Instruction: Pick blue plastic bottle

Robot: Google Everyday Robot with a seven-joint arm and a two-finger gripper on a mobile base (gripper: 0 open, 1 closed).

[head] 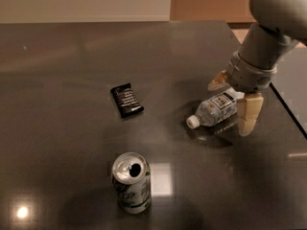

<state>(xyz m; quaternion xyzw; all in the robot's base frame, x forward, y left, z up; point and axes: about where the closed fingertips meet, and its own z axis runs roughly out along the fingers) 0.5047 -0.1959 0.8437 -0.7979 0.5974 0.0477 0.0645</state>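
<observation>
The blue plastic bottle [215, 110] lies on its side on the dark table [72, 56], white cap pointing left toward me. My gripper [234, 104] hangs from the grey arm at the right, straddling the bottle's base end. One tan finger [249, 113] stands on the near right side of the bottle, the other [218, 81] on the far side. The fingers are open around the bottle and not closed on it.
A silver-green drink can [131, 182] stands upright, opened, at the front centre. A small black packet [126, 99] lies left of the bottle. The table's right edge [288, 109] runs close behind my gripper.
</observation>
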